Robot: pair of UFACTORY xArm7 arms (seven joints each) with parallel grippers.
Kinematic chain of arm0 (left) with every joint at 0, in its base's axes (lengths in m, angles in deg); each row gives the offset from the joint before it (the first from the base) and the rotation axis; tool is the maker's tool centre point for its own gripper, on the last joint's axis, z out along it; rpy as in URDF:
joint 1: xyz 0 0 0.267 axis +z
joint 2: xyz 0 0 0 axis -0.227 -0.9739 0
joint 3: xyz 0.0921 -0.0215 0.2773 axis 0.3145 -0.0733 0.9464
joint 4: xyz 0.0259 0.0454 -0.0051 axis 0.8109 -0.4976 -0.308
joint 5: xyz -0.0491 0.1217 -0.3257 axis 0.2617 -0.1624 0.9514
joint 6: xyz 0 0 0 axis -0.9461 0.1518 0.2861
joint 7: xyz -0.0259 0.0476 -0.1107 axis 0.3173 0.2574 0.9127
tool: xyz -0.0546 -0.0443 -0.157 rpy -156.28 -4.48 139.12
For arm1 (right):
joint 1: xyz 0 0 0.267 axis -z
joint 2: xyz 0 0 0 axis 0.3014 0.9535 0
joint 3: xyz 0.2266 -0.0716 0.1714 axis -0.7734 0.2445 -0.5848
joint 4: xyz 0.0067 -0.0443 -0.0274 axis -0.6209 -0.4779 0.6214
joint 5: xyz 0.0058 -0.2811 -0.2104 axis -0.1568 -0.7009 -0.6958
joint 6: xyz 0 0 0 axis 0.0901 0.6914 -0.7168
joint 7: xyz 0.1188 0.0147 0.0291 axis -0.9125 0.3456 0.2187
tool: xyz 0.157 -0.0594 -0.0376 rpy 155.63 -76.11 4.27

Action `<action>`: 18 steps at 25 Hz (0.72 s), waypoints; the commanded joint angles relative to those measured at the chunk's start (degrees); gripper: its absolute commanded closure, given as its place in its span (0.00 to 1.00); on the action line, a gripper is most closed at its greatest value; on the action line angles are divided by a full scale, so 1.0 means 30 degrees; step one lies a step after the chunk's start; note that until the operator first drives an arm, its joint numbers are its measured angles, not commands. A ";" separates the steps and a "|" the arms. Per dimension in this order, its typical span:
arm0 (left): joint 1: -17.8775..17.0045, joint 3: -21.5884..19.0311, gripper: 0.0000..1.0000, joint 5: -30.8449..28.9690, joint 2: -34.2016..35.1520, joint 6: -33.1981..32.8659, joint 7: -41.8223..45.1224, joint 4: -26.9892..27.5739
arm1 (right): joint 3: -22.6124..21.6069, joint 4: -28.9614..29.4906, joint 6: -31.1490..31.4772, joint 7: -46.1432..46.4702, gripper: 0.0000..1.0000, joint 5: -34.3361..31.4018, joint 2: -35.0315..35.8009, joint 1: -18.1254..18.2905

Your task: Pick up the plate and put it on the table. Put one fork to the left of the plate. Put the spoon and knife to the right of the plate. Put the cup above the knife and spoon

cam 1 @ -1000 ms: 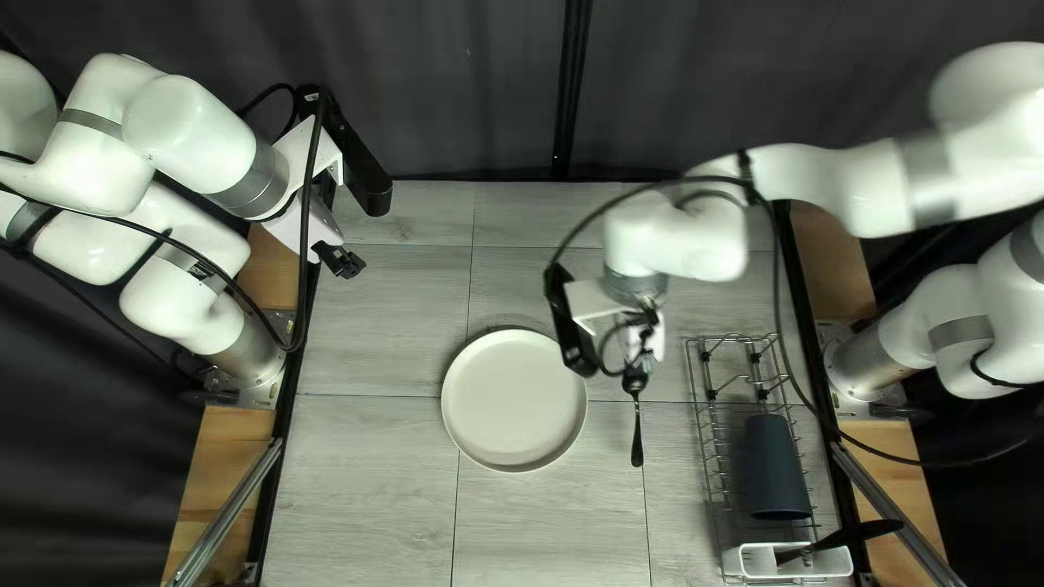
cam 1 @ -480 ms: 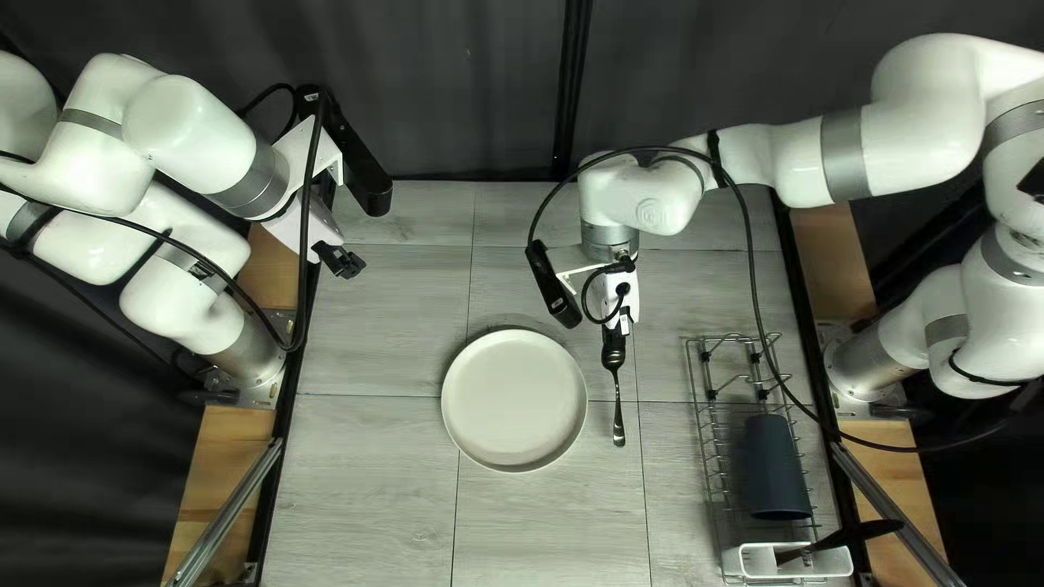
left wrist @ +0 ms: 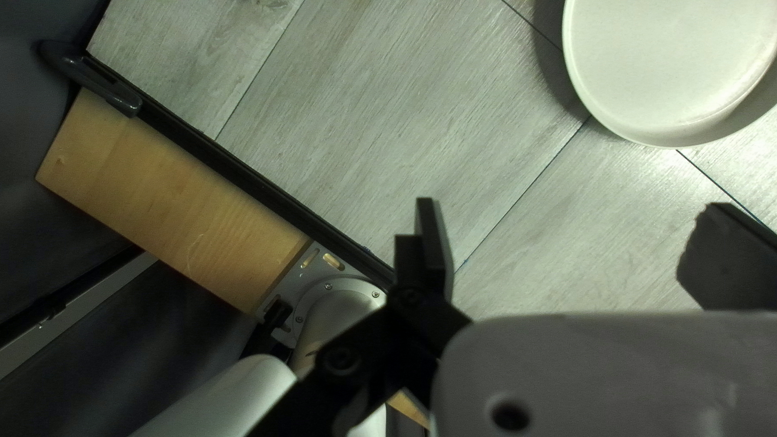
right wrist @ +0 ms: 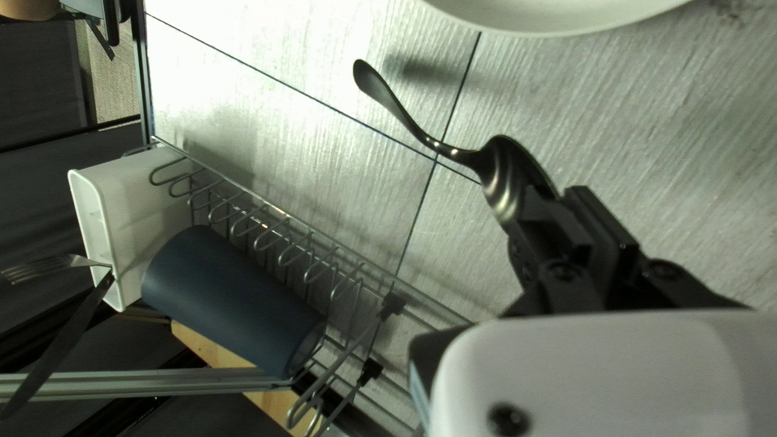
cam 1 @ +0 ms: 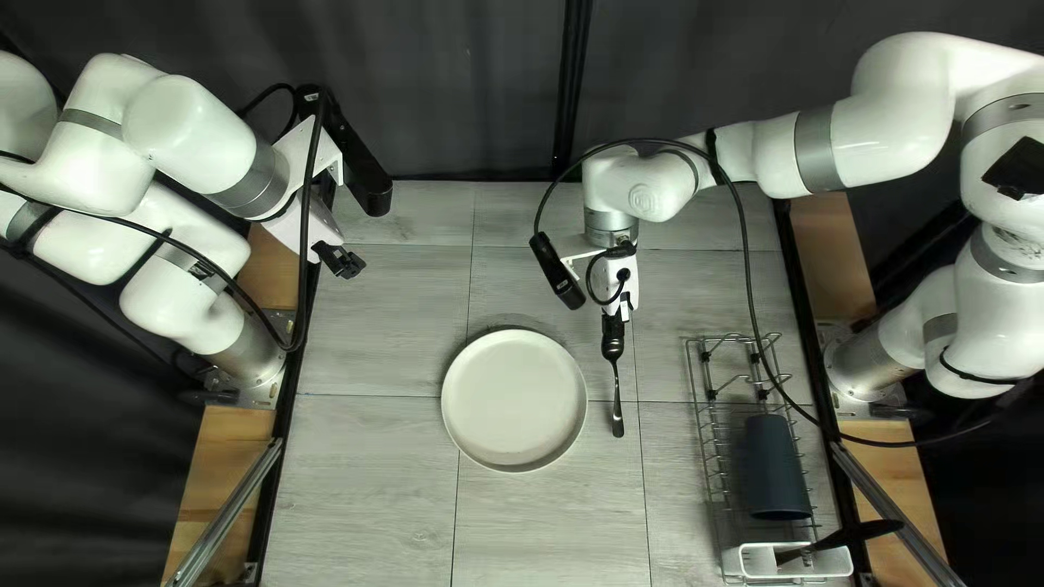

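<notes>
Since a second earlier, your right gripper [cam 1: 613,333] had carried the spoon [cam 1: 617,391] a short way, just right of the plate [cam 1: 514,399]. Your left gripper [cam 1: 342,261] had not shifted.

From the top left view, you saw the spoon held by its bowl, with its handle pointing to the table's near edge. It ran alongside the plate's right rim, apart from it. The dark cup [cam 1: 771,466] lay on its side in the rack, well right of the plate, and a white caddy [cam 1: 763,561] sat at the rack's near end. Your left gripper hung well left of the plate, toward the far edge.

The left wrist view showed what that one could not. Its fingers [left wrist: 428,243] were shut together with nothing between them, and the plate lay ahead.

The right wrist view gave you the grip itself: the jaws were clenched on the spoon's bowl, the handle ran out ahead, and the plate's rim was near it. You could not tell whether the handle tip touched the table. Only here could you tell the fork [right wrist: 36,267] from the knife [right wrist: 54,346], both sticking out of the caddy beside the cup.
</notes>
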State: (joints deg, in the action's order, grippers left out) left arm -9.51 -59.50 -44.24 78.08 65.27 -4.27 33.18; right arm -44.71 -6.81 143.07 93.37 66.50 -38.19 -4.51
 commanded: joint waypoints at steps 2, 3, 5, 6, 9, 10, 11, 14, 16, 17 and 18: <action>0.0000 0.0000 0.00 0.0000 0.0000 0.0000 0.0000 0.0000 | 0.0025 -0.0331 -0.0247 0.0444 1.00 0.0426 0.0056 0.0186; 0.0000 0.0000 0.00 0.0000 0.0000 0.0000 0.0000 0.0000 | 0.0047 -0.0418 -0.0328 0.0596 1.00 0.0534 0.0122 0.0256; 0.0000 0.0000 0.00 0.0000 0.0000 0.0000 0.0000 0.0000 | 0.0064 -0.0479 -0.0435 0.0801 0.22 0.0650 0.0271 0.0334; 0.0000 0.0000 0.00 0.0000 0.0000 0.0000 0.0000 0.0000 | 0.0073 -0.0456 -0.0538 0.0928 0.06 0.0736 0.0460 0.0389; 0.0000 0.0000 0.00 0.0000 0.0000 0.0000 0.0000 0.0000 | 0.0149 -0.0309 -0.0821 0.1013 0.00 0.0671 0.0938 0.0454; 0.0000 0.0000 0.00 0.0000 0.0000 0.0000 0.0000 0.0000 | 0.0188 -0.0345 -0.0954 0.1062 0.00 0.0613 0.1018 0.0467; 0.0000 0.0000 0.00 0.0000 0.0000 0.0000 0.0000 0.0000 | 0.0273 -0.0429 -0.1232 0.1093 0.00 0.0474 0.1132 0.0473; 0.0000 0.0000 0.00 0.0000 0.0000 0.0000 0.0000 0.0000 | 0.0494 -0.0744 -0.2295 0.1135 0.00 0.0143 0.1454 0.0413; 0.0000 0.0000 0.00 0.0000 0.0000 0.0000 0.0000 0.0000 | 0.0642 -0.1210 -0.3132 0.0818 0.00 -0.0245 0.1207 0.0189; 0.0000 0.0000 0.00 0.0000 0.0000 0.0000 0.0000 0.0000 | 0.0700 -0.1374 -0.3376 0.0575 0.00 -0.0470 0.1045 0.0065; 0.0000 0.0000 0.00 0.0000 0.0000 0.0000 0.0000 0.0000 | 0.0829 -0.1765 -0.3828 -0.0157 0.00 -0.1014 0.0496 -0.0235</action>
State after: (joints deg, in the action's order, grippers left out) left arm -9.51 -59.50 -44.24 78.08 65.27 -4.27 33.18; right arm -43.00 -10.09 134.28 95.69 65.94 -34.60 -3.83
